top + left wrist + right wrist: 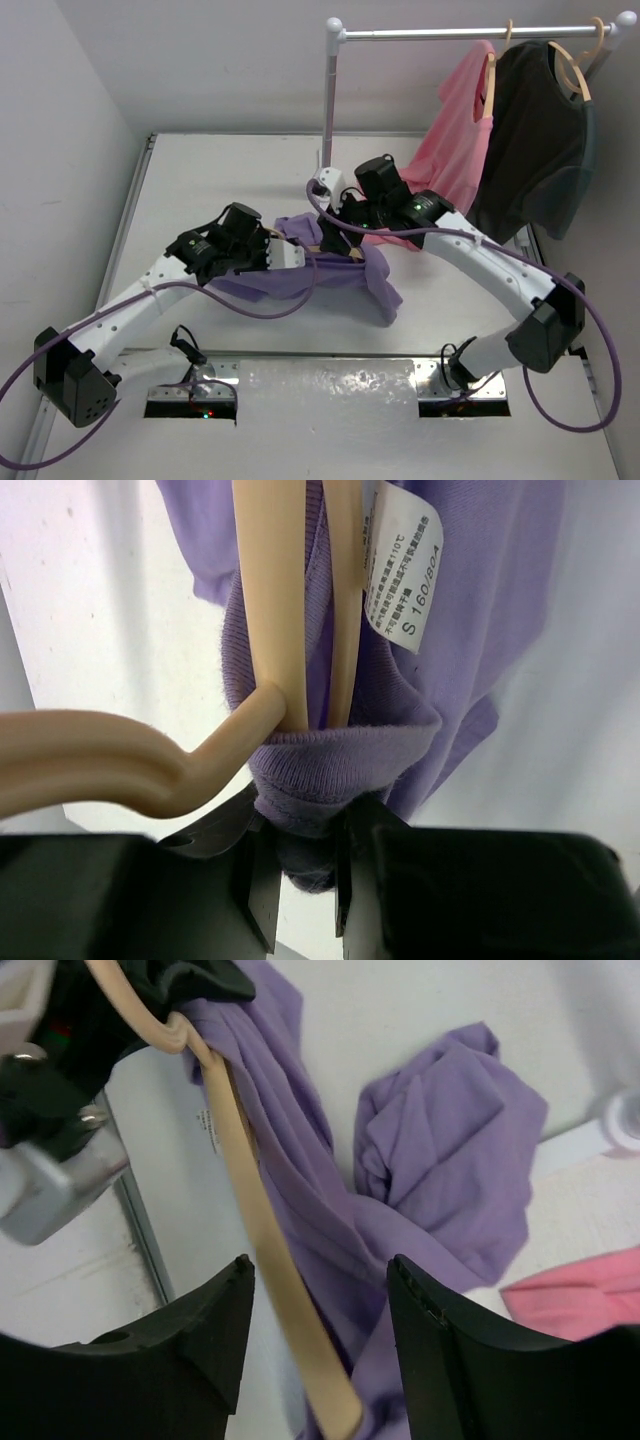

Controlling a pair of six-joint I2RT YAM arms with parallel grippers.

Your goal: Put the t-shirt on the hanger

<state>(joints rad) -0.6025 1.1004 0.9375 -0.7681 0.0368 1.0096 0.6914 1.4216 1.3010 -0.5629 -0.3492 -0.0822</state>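
- A white table [200, 180] fills most of the top view, with the two arm bases at its near edge.
- A clothes rack [440, 33] stands at the far right, with a white upright pole and a silver rail.
- A black shirt [535, 150] hangs from the right end of the rail on a tan hanger.
- A pink shirt [462, 140] hangs just left of the black one on another tan hanger. Its hem reaches down to the table.
- The t-shirt [340, 275], lavender, sits crumpled in the middle of the table between the two grippers. One bunched end trails to the near right, and its collar is gathered up at the left gripper.
- The left gripper [305, 880] reaches in from the near left. Its fingers are pinched together on a fold of the t-shirt's ribbed collar, right where the hanger's two arms meet.
- The right gripper [320, 1330] reaches in from the right, near the foot of the rack pole. Its fingers are spread well apart, and one arm of the hanger passes through the gap between them. Whether it touches either finger cannot be told.
- The hanger [270, 600], pale tan, has one arm pushed into the collar and the other still outside, with its hook curving out to the left in the left wrist view.
- A white care label [400, 560] inside the collar reads "S 160/80A".
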